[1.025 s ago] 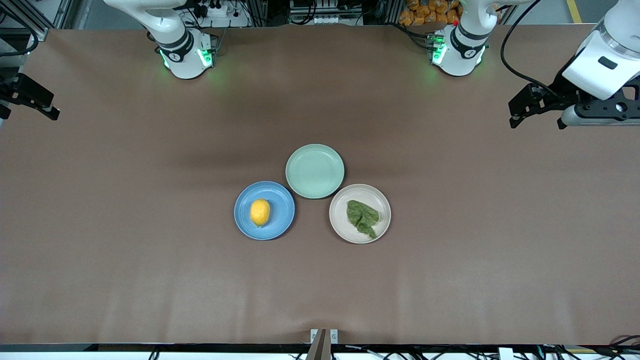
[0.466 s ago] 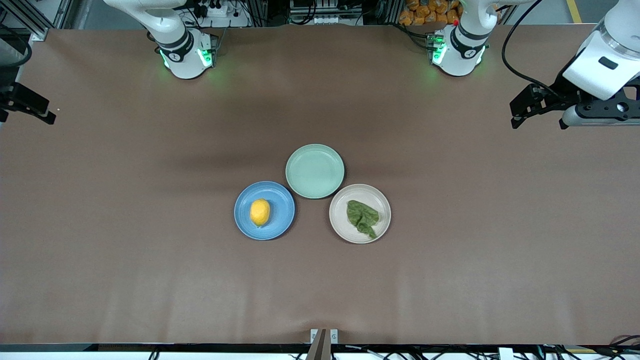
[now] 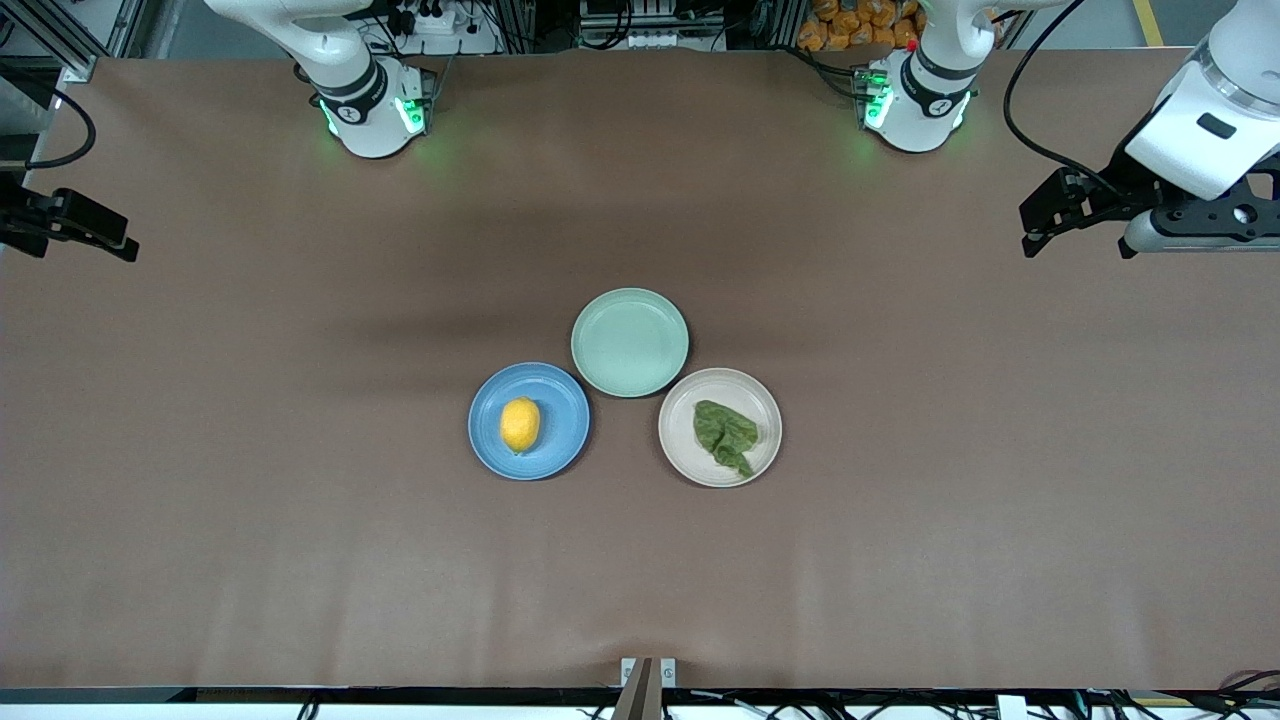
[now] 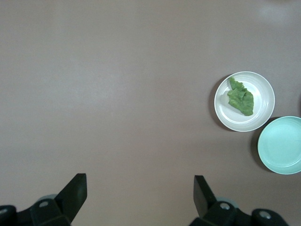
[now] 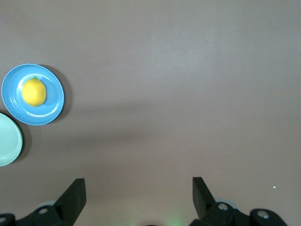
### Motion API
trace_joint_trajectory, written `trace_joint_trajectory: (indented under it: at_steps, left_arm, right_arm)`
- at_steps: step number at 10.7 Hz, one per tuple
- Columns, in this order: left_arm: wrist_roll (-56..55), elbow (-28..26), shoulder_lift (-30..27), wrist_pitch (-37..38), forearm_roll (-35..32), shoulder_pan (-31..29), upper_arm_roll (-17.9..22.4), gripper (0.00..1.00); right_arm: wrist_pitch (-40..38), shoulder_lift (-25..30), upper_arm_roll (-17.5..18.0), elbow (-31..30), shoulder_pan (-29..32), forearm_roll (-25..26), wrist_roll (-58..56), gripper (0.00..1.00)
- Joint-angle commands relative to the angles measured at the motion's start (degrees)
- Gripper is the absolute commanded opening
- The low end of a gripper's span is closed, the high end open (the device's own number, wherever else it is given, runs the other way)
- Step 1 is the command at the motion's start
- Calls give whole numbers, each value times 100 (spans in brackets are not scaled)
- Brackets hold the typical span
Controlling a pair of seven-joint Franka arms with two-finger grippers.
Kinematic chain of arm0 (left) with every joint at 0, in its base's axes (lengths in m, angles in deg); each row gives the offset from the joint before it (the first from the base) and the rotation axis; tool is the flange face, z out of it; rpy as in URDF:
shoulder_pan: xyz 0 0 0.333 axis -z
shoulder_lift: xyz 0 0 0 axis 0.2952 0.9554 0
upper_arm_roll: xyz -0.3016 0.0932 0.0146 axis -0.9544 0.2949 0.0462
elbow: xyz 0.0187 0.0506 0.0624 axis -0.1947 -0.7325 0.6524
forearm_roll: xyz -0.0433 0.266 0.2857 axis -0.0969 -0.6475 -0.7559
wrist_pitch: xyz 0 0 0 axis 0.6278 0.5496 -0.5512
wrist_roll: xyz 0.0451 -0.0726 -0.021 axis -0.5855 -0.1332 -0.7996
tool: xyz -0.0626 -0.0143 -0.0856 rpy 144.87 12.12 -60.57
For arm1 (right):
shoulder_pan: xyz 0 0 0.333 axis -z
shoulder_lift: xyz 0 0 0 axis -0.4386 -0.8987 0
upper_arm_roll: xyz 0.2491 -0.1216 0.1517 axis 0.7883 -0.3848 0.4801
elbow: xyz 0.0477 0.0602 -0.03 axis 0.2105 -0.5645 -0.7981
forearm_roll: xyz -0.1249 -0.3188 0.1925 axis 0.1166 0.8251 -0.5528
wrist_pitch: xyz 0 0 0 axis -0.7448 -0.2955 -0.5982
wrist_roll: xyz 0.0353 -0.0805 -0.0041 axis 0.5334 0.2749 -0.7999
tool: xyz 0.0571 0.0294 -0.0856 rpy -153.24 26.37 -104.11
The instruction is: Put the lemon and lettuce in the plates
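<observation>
The brown tabletop (image 3: 300, 520) carries three plates clustered at its middle, well apart from every edge. The mint-green plate (image 3: 630, 342) lies farthest from the front camera; the blue plate (image 3: 529, 421) sits toward the right arm's end, the cream plate (image 3: 720, 427) toward the left arm's end. The lettuce leaf (image 3: 727, 436) lies in the cream plate, the lemon (image 3: 520, 424) in the blue plate. The left gripper (image 3: 1035, 222) hangs over the tabletop's edge at the left arm's end, jaws spread and empty. The right gripper (image 3: 95, 230) hangs over the edge at the right arm's end, likewise spread, grasping nothing
</observation>
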Motion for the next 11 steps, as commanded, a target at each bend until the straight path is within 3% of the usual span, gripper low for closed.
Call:
trace_joint_trajectory:
  at_steps: [1,3,11]
  left_arm:
    - [96,62,-9,8,-45,-18,-17,100]
    - [123,53,-26,105,-45,-18,-17,100]
    - [141,71,-18,342,-19,-18,-26,100]
  right_arm:
    - [105,52,308,-60,324,-35,-32,100]
    - [158,44,623,-69,570,-27,-50,100]
    - [466,-44,678,-25,606,-17,-41,100]
